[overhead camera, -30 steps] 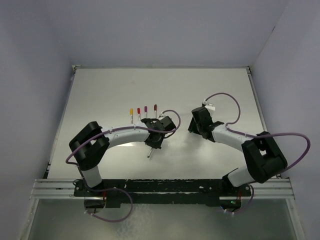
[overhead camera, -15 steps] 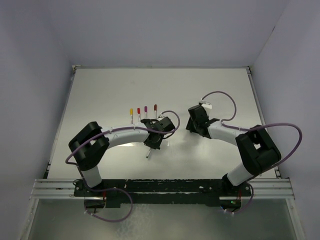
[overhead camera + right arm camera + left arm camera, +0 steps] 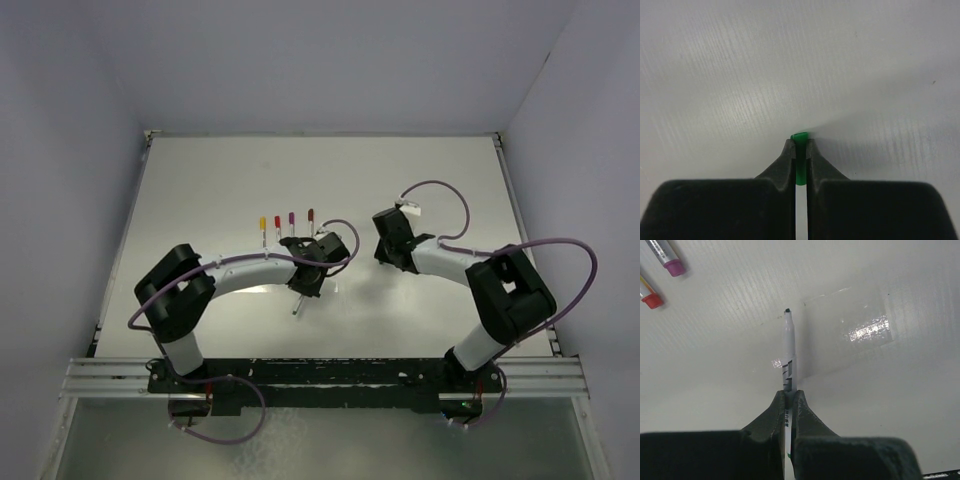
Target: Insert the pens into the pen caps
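Since one second ago the right gripper point(image 3: 800, 146) sits a little closer to the centre and is now shut, pinching the green pen cap point(image 3: 800, 136), so I judge that cap and pen are both in hand for joining. The left gripper point(image 3: 789, 396) is closed on the uncapped pen point(image 3: 789, 347) near the middle of the counter point(image 3: 880, 280). The pen's long axis runs straight out of the fingers, its dark tip pointing away from the wrist, toward the far side.
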Tool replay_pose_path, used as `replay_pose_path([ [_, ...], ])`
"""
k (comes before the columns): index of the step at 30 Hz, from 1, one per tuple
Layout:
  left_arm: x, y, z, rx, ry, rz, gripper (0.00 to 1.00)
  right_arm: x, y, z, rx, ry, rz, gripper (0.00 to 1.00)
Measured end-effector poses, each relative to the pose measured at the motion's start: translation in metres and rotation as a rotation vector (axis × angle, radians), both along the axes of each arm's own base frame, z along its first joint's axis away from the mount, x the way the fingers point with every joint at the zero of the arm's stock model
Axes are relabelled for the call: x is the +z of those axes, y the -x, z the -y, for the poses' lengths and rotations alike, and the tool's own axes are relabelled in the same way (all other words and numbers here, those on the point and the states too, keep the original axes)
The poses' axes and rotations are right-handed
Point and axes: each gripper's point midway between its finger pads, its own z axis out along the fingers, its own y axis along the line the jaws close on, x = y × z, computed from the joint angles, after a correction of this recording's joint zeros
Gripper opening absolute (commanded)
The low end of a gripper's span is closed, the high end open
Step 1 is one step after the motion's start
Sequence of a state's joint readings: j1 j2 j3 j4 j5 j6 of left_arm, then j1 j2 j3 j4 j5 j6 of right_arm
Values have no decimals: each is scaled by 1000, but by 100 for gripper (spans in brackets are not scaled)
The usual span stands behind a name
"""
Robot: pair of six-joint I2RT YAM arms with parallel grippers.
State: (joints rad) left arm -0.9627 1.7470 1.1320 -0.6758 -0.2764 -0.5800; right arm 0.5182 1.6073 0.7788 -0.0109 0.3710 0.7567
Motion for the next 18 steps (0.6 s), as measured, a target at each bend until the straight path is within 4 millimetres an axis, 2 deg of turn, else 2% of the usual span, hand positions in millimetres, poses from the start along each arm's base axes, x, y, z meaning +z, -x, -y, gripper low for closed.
replay_pose_path([
  [9, 4, -2, 0, 2, 8, 16, 0, 3, -1, -3, 9, -6, 9, 0],
  [12, 10, -3, 1, 4, 33, 37, 0, 6, 8, -2, 31, -15, 9, 0],
  [15, 20, -7, 4, 5, 83, 76, 0, 24, 14, 1, 52, -39, 63, 0],
  [18, 30, -11, 12, 3, 156, 123, 0, 58, 8, -6, 83, -105, 179, 0],
])
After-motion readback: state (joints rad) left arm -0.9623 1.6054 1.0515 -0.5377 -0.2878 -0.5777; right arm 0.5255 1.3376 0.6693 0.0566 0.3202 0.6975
